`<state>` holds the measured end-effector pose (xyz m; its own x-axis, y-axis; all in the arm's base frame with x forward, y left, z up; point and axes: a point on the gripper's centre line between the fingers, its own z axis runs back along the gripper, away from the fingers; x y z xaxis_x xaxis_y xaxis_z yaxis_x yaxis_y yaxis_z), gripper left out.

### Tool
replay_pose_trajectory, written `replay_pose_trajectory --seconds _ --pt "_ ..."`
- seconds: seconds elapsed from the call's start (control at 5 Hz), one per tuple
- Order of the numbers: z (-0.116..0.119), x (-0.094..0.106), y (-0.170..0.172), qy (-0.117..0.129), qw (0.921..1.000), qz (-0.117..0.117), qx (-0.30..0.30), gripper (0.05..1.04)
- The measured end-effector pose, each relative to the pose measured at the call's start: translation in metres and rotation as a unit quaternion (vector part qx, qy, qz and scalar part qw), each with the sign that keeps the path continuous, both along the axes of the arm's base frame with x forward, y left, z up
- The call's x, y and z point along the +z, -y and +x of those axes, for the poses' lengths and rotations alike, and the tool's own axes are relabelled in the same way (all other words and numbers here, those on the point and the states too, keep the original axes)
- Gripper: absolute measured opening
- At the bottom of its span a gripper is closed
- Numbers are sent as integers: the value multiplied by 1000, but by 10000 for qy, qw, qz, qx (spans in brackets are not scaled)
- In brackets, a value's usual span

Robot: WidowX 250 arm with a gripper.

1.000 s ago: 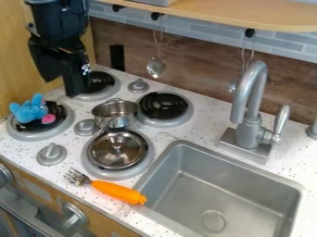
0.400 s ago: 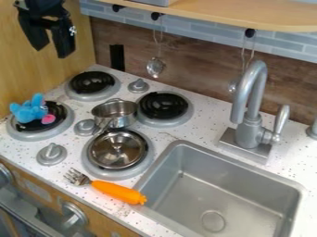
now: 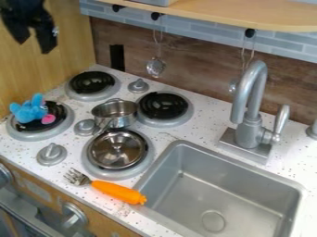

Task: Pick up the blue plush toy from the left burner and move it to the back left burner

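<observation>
The gripper [image 3: 33, 42] hangs at the upper left in front of the wooden side wall, open, its two black fingers apart with nothing between them. Below it, a blue plush toy [image 3: 26, 111] with a pink part lies on the front left burner. A small metal pot [image 3: 115, 113] stands between the burners near the middle of the stove. Just in front of the pot, a shiny metal lid [image 3: 117, 149] rests on the front right burner. A fork with an orange carrot-shaped handle [image 3: 117, 190] lies at the counter's front edge, left of the sink.
The grey sink [image 3: 186, 157] and its tall faucet [image 3: 248, 111] take up the right side. Stove knobs [image 3: 52, 154] sit among the burners. Utensils [image 3: 155, 67] hang from hooks under the wooden shelf [image 3: 217, 11].
The gripper has risen from over the back left burner and moved left to the upper left corner; its fingers now show apart. The toy, pot, lid and fork have not moved.
</observation>
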<state>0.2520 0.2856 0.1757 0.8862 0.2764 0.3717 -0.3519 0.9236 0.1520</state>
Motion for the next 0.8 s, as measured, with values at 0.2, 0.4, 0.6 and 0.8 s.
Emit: replay_pose_trajectory --seconds 0.2,0.4,0.6,0.8 --pt "-2 -27 -21 -181 9995 245 130 1001" --pt "-2 -57 -40 -461 9981 300 264 1001" --pt "3 -73 -53 -649 9975 31 289 1001" --pt "10 -90 -64 -667 9969 -13 408 1001"
